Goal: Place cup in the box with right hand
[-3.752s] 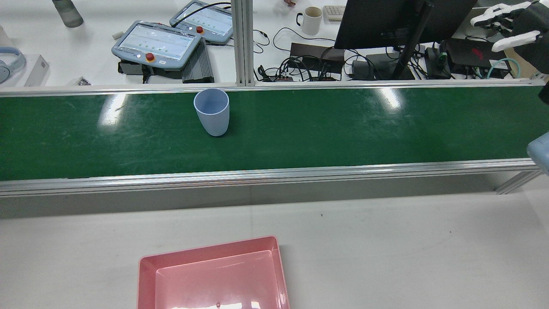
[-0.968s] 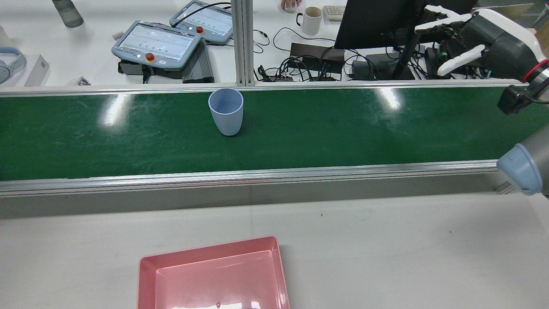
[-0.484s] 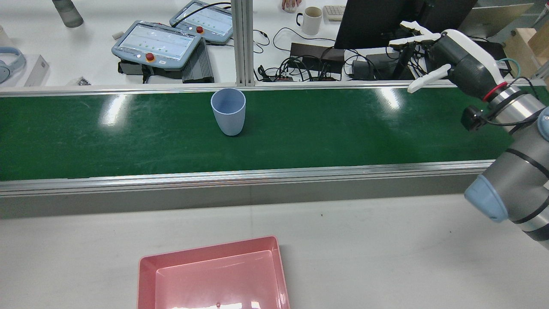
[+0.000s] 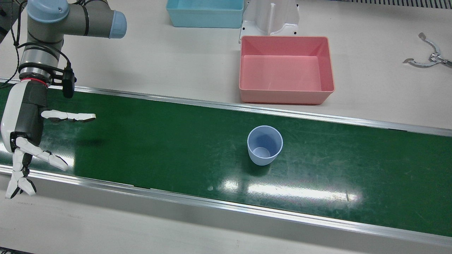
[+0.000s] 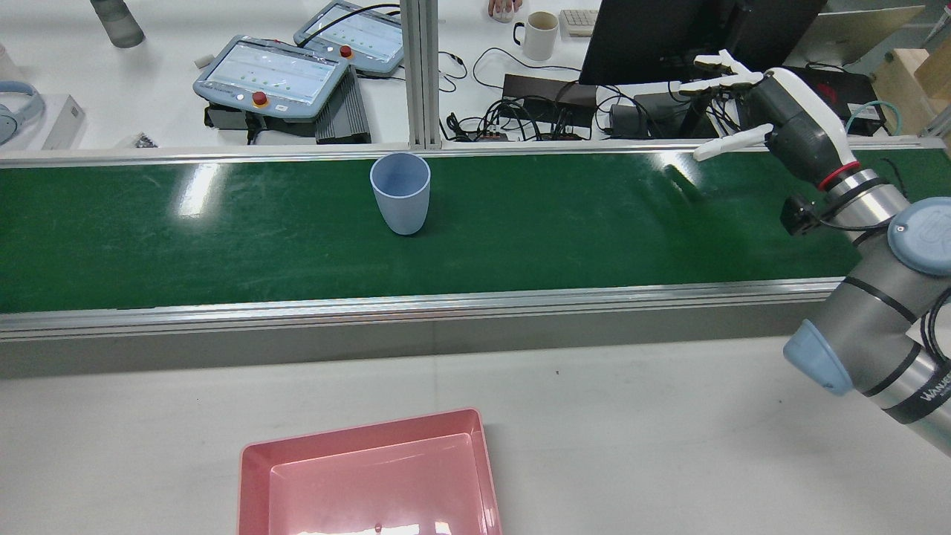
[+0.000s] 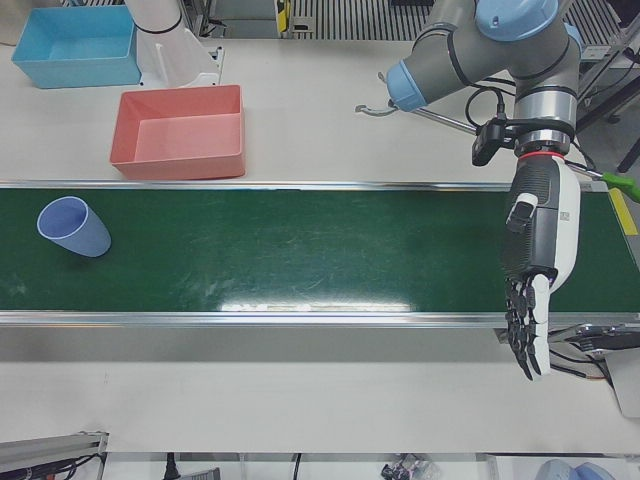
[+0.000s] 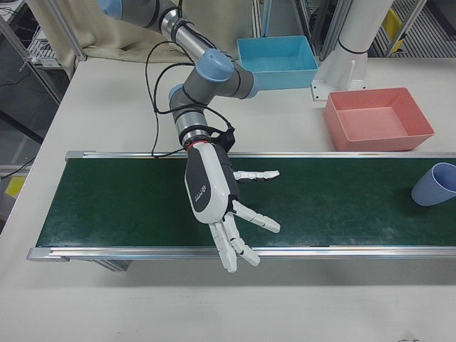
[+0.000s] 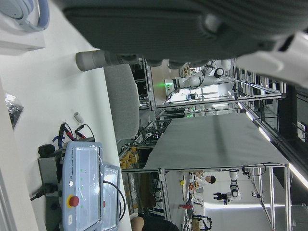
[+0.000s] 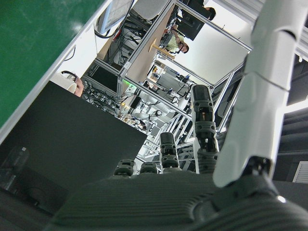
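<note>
A light blue cup (image 4: 265, 144) stands upright on the green conveyor belt (image 4: 159, 148); it also shows in the rear view (image 5: 400, 193). The empty pink box (image 4: 286, 96) sits on the white table beside the belt, near the cup. My right hand (image 4: 28, 141) is open with fingers spread, hovering over the belt's end, far from the cup; it shows in the rear view (image 5: 750, 96) and the right-front view (image 7: 221, 199). My left hand (image 6: 535, 270) hangs open over the other end of the belt, empty.
A blue box (image 4: 204, 14) and a white pedestal (image 4: 270, 17) stand behind the pink box. Metal tongs (image 4: 429, 58) lie on the table. A monitor (image 5: 669, 37), cables and teach pendants (image 5: 271, 74) lie beyond the belt's far rail.
My right hand has swung in from the rear view's right edge and come down over the belt's end. The cup has drifted to the right along the belt.
</note>
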Available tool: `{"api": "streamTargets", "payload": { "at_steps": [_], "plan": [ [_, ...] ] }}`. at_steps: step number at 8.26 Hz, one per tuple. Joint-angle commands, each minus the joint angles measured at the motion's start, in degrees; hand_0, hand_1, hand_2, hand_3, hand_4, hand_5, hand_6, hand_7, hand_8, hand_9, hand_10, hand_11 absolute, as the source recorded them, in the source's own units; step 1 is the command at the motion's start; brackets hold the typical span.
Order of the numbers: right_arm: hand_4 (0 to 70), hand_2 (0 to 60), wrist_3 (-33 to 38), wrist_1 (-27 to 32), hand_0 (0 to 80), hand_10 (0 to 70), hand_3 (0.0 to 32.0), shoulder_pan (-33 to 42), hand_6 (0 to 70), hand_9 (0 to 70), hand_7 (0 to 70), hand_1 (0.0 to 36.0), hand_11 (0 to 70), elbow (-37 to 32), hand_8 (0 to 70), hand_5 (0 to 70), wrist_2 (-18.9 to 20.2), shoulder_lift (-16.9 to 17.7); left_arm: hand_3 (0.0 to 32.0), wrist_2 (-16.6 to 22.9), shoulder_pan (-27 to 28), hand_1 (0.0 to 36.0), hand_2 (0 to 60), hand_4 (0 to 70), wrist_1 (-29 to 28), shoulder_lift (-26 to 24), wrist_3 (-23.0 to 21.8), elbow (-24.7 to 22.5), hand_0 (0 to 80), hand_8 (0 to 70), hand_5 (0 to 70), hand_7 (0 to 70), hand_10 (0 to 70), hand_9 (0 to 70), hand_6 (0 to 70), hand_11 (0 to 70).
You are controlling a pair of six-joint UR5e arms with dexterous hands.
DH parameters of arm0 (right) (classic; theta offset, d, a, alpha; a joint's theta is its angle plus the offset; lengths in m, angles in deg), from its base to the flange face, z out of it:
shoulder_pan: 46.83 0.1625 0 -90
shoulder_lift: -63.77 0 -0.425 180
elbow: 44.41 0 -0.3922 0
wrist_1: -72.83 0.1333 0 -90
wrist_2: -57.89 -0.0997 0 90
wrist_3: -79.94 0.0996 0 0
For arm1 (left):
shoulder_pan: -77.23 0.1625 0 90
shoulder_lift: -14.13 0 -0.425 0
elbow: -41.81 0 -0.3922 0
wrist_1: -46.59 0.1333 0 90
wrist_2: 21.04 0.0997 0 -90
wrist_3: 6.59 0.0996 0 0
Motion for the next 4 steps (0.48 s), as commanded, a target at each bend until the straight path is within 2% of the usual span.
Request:
{"api": "streamTargets", "payload": {
  "at_steps": [1, 2, 3, 4],
  "plan": [
    [30.3, 7.4, 6.72, 0.04, 56.0, 1.6, 0.0, -0.34, 6.1, 2.7, 20.7, 18.2, 4.4, -0.72, 0.2, 5.7, -0.14, 1.65, 0.0, 0.00, 0.00, 0.0, 0.0, 0.0, 0.00, -0.04, 0.06, 0.00, 0.0, 0.0, 0.0, 0.0, 0.0, 0.0, 0.0, 0.0],
    [30.7, 2.9, 7.68, 0.04, 55.8, 1.4, 0.0, -0.09, 6.0, 2.7, 20.7, 16.4, 4.0, -0.37, 0.2, 5.5, -0.32, 1.38, 0.0, 0.00, 0.08, 0.0, 0.0, 0.0, 0.00, -0.04, 0.06, 0.00, 0.0, 0.0, 0.0, 0.0, 0.0, 0.0, 0.0, 0.0],
    [34.6, 0.0, 10.56, -0.05, 54.3, 1.3, 0.0, -0.17, 6.7, 3.6, 25.4, 13.7, 3.6, -0.37, 0.3, 4.8, -0.23, 1.29, 0.0, 0.00, 0.00, 0.0, 0.0, 0.0, 0.00, -0.04, 0.06, 0.00, 0.0, 0.0, 0.0, 0.0, 0.0, 0.0, 0.0, 0.0],
    [34.4, 0.0, 11.37, -0.31, 54.2, 0.7, 0.0, -0.17, 6.6, 3.6, 25.3, 13.0, 2.6, -0.37, 0.3, 4.6, -0.23, 1.29, 0.0, 0.00, 0.00, 0.0, 0.0, 0.0, 0.00, -0.04, 0.06, 0.00, 0.0, 0.0, 0.0, 0.0, 0.0, 0.0, 0.0, 0.0]
  ]
}}
